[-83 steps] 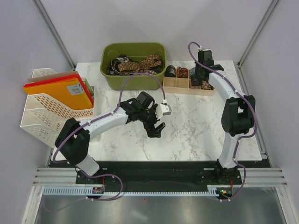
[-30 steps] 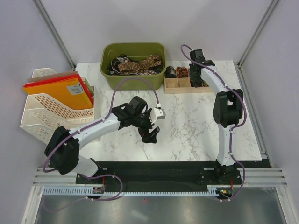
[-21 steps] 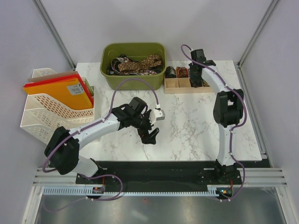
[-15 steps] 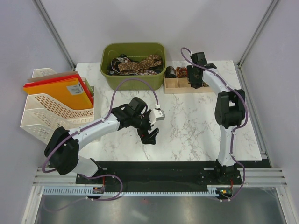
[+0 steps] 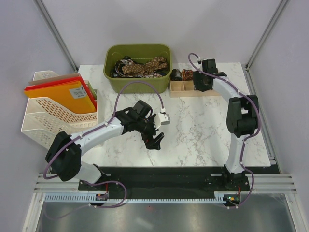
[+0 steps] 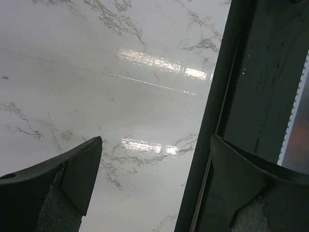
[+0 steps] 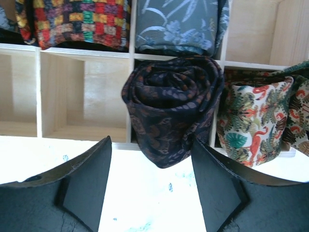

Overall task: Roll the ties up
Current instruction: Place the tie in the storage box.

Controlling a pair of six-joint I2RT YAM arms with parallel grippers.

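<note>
1. Right end effector (image 7: 152,141): fingers apart, gripping nothing. It sits at the light wooden divided tray (image 7: 72,50), which is at the far edge of the white marble surface (image 5: 193,125), right of centre.
2. Dark navy-brown small-print rolled tie (image 7: 171,113): stands on edge in a tray compartment, in the row closest to that end effector. Its spiral faces the wrist cam and it lines up w/ the gap between the fingers. The finger at the view's left side is clear of it. The other is very close; can't tell if it touches.
3. Other rolls in the tray:
   - red-yellow-green checked rolled tie (image 7: 79,21), in the row behind
   - grey-blue leaf-print rolled tie (image 7: 178,24), directly behind the dark one
   - cream flamingo-print rolled tie (image 7: 256,125), in the compartment just beside the dark one
4. Left end effector (image 6: 157,139): fingers wide apart and empty, hovering over the surface close to its near edge, approx centre. The black base strip (image 6: 260,72) along that edge shows under one finger.
5. Olive-green plastic bin (image 5: 140,83): at the far edge, just left of the tray, holding a tangle of loose brown and tan patterned ties (image 5: 145,65).
6. White lattice file rack (image 5: 48,121): at the left edge, w/ orange and red folders (image 5: 60,94) in it.
</note>
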